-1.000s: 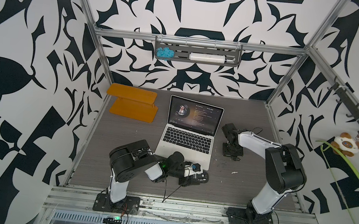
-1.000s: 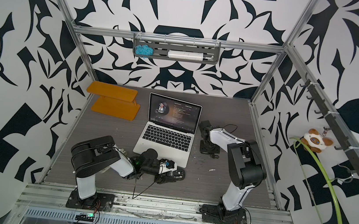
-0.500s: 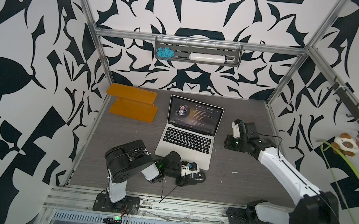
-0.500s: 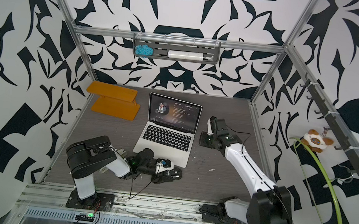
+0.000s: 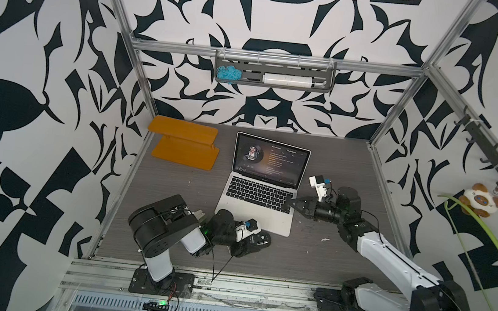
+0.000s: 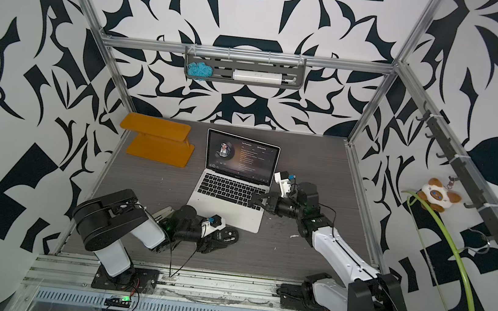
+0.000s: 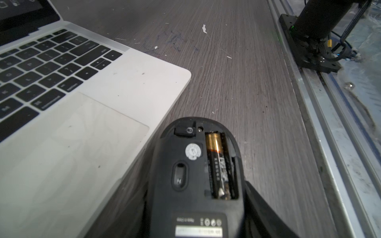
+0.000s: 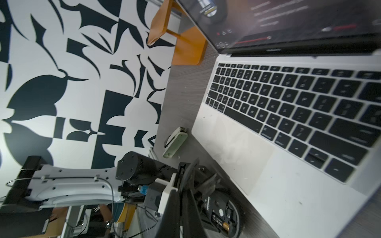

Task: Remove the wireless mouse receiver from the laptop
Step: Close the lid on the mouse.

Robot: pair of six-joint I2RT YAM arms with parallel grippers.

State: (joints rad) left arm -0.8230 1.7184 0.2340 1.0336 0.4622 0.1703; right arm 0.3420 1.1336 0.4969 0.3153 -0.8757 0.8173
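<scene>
The silver laptop (image 5: 253, 219) (image 6: 225, 214) stands open mid-table, its screen lit. A black mouse (image 5: 259, 238) (image 7: 185, 164) lies belly-up in front of it, with a battery showing, and my left gripper (image 5: 249, 241) (image 7: 195, 185) is shut on its sides. A small dark stub (image 7: 185, 130) that looks like the wireless mouse receiver sits in a slot beside the battery. My right gripper (image 5: 289, 203) (image 6: 253, 202) (image 8: 182, 191) is shut with nothing visible in it, tips over the right end of the keyboard. No plug shows on the laptop edges I can see.
An orange stand (image 5: 183, 147) sits at the back left. A pale lid-like piece (image 8: 175, 142) lies by the laptop's front left corner, next to my left arm. A rack (image 5: 274, 77) hangs on the back wall. The right arm's base (image 7: 309, 31) stands on the front rail.
My right arm has unfolded and stretched out, and its shut gripper has come from beside the laptop's right edge to over the keyboard's right end. The left gripper and mouse have moved several centimetres to the left.
</scene>
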